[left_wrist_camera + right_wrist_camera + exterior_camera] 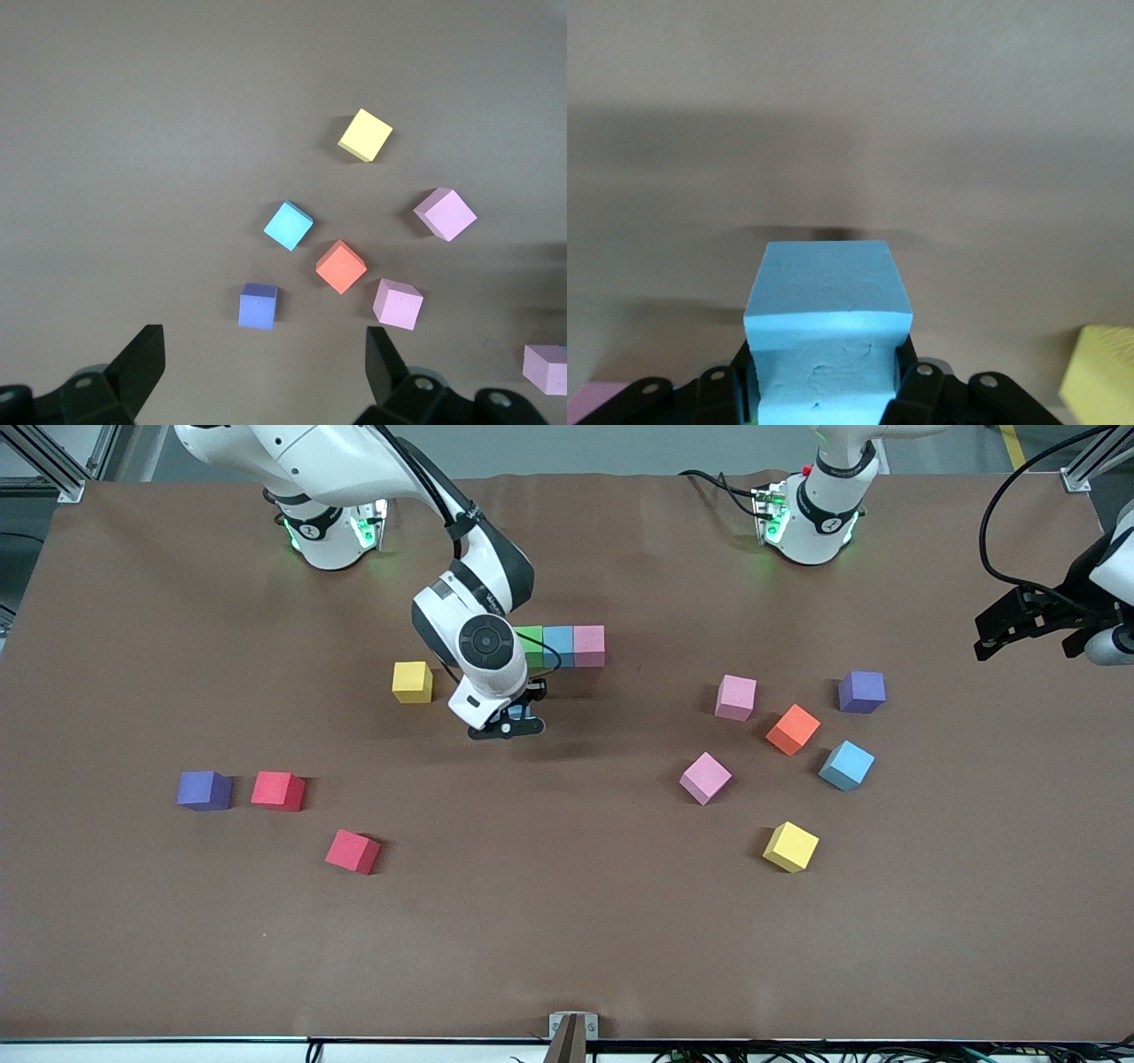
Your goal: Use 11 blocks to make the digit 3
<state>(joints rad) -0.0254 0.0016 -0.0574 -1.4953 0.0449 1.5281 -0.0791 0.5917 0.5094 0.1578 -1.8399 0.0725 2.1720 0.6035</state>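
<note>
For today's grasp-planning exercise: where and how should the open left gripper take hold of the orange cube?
Probably from straight above, fingers on two opposite vertical faces of the orange cube. It sits flat but turned diagonally to the table edges, so the left gripper would need to rotate to match its faces. The blue cube and pink cube stand apart from it, leaving finger room.

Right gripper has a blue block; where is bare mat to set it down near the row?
Bare mat lies under the right gripper, just below the green, blue, pink row, bordered by the yellow block. Crowded: the loose cluster around the orange block toward the left arm's end.
</note>
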